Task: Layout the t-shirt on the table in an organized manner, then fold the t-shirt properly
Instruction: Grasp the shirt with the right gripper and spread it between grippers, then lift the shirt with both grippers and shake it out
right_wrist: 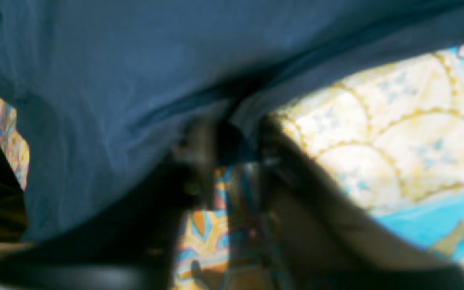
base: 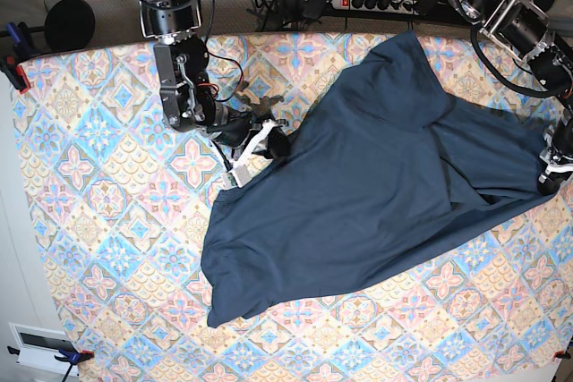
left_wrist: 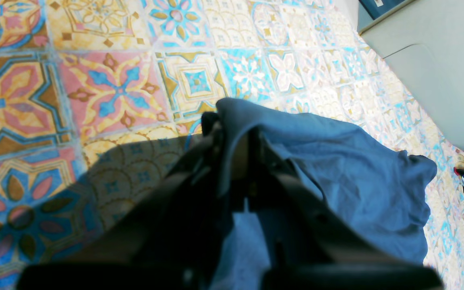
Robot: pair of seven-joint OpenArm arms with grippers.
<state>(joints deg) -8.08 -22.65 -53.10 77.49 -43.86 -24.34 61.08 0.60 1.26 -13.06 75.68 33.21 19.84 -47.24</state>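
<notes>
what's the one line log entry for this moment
left gripper: shut on t-shirt edge | right gripper: at opposite edge, grip unclear | shirt: spread, wrinkled

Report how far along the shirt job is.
Done: the shirt lies mostly spread on the table, though skewed and wrinkled. In hand: the left gripper is shut on one edge, and the right gripper is at the opposite edge, jaws around cloth. Left: straightening it flat, then every fold.
</notes>
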